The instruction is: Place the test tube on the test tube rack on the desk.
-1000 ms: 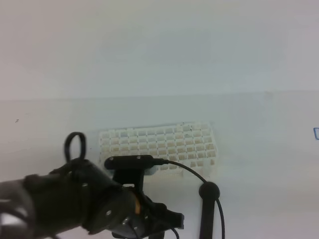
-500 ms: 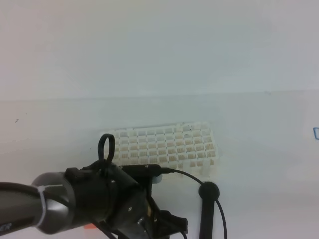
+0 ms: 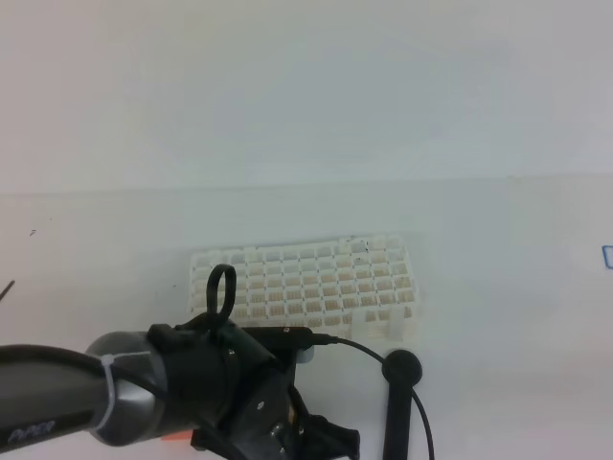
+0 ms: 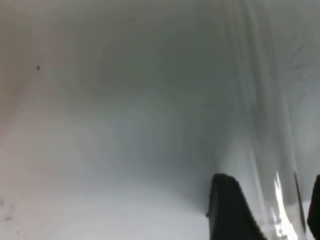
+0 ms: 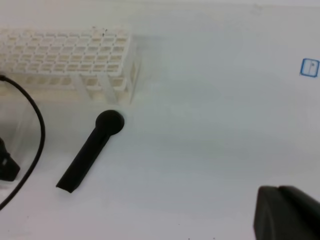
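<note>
- Overhead view: my left arm [image 3: 182, 398] low in front of the rack [image 3: 305, 285], which stands on the desk [image 3: 479, 249].
- Left gripper [image 4: 265, 210] only partly open; a faint clear tube [image 4: 280, 200] between its fingers.
- Right gripper [image 5: 285, 212] closed, holding nothing I can see.
- Black stick [image 5: 90, 150] lies beside the rack.

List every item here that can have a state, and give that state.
Test tube rack: upright on the desk, no tube seen in it.
Black round-headed stick: lying flat beside the rack.
Left gripper: partly open, a faint clear shape between its fingers.
Right gripper: shut, holding nothing visible.
</note>
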Action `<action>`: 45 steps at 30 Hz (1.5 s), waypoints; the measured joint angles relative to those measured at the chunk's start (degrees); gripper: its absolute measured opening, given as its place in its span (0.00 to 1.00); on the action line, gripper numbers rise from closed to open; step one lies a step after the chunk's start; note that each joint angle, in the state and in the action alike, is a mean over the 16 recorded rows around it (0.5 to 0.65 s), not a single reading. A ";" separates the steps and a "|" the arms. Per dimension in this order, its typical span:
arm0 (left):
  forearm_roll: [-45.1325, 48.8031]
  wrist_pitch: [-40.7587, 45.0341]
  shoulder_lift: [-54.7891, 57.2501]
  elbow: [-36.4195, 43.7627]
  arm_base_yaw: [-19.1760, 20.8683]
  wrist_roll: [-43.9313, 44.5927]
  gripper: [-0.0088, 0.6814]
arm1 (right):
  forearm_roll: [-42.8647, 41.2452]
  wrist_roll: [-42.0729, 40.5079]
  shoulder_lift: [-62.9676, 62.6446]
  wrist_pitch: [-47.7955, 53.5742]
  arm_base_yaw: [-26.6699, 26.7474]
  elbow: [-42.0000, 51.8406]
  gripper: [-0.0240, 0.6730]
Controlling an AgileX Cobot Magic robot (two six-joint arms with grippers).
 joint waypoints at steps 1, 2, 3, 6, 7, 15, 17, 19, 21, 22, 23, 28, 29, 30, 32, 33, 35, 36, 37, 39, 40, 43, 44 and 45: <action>0.10 0.28 0.09 -0.02 0.00 0.03 0.51 | 0.01 0.00 0.00 0.00 0.00 0.00 0.03; 0.20 0.57 0.18 -0.04 0.00 0.06 0.51 | 0.02 0.00 0.00 0.00 0.00 0.00 0.03; 0.29 0.88 0.25 -0.06 0.00 0.10 0.51 | 0.03 0.00 0.00 0.00 0.00 0.00 0.03; 0.61 1.85 0.37 -0.12 0.00 0.19 0.51 | 0.05 0.00 0.00 0.00 0.00 0.00 0.03; 0.74 2.17 0.39 -0.14 0.00 0.21 0.51 | 0.05 0.00 0.00 0.00 0.00 0.00 0.03; 2.09 4.17 0.40 -0.15 0.00 0.23 0.43 | 0.05 0.00 0.00 0.00 0.00 0.00 0.03; 2.42 4.36 0.40 -0.15 0.00 0.23 0.39 | 0.05 0.00 0.00 0.00 0.00 0.00 0.03; 2.75 4.48 0.40 -0.15 0.00 0.23 0.35 | 0.05 0.00 0.00 0.00 0.00 0.00 0.03; 3.11 4.56 0.40 -0.15 0.00 0.19 0.31 | 0.05 0.00 0.00 0.00 0.00 0.00 0.03; 3.29 4.60 0.40 -0.15 0.00 0.12 0.29 | 0.05 0.00 0.00 0.00 0.00 0.00 0.03; 3.48 4.63 0.40 -0.15 0.00 0.03 0.27 | 0.05 0.00 0.00 0.00 0.00 0.00 0.03; 4.23 5.25 0.32 -0.15 0.00 -0.58 0.19 | 0.05 0.00 0.00 0.00 0.00 0.00 0.03; 4.34 5.52 0.26 -0.14 0.00 -0.73 0.19 | 0.05 0.00 0.00 0.00 0.00 0.00 0.03; 4.43 5.82 0.17 -0.13 0.00 -0.89 0.18 | 0.05 0.00 0.00 0.00 0.00 0.00 0.03; 4.58 6.49 -0.17 -0.10 0.00 -1.19 0.18 | 0.05 0.00 0.00 0.00 0.00 0.00 0.03; 4.62 6.85 -0.44 -0.08 0.00 -1.35 0.18 | 0.05 0.00 0.00 0.00 0.00 0.00 0.03; 4.61 7.64 -1.18 -0.04 0.00 -1.65 0.18 | 0.05 0.00 0.00 0.00 0.00 0.00 0.03; 4.58 8.06 -1.67 -0.02 0.00 -1.80 0.18 | 0.05 0.00 0.00 0.00 0.00 0.00 0.03; 4.50 8.48 -2.25 0.00 0.00 -1.92 0.18 | 0.05 0.00 0.00 0.00 0.00 0.00 0.03; 4.29 9.32 -3.69 0.05 0.00 -2.07 0.18 | 0.05 0.00 0.00 0.00 0.00 0.00 0.03; 4.15 9.71 -4.58 0.07 0.00 -2.13 0.18 | 0.05 -0.03 0.00 0.00 0.00 0.00 0.03; 3.67 10.72 -7.84 0.13 0.00 -2.22 0.18 | 0.12 -0.53 0.00 0.00 0.00 0.00 0.03; 3.49 10.92 -9.16 0.15 0.00 -2.23 0.17 | 0.22 -0.88 0.00 0.00 0.00 0.00 0.03; 3.31 11.09 -10.59 0.16 0.00 -2.23 0.17 | 0.40 -1.30 0.00 0.00 0.00 0.00 0.03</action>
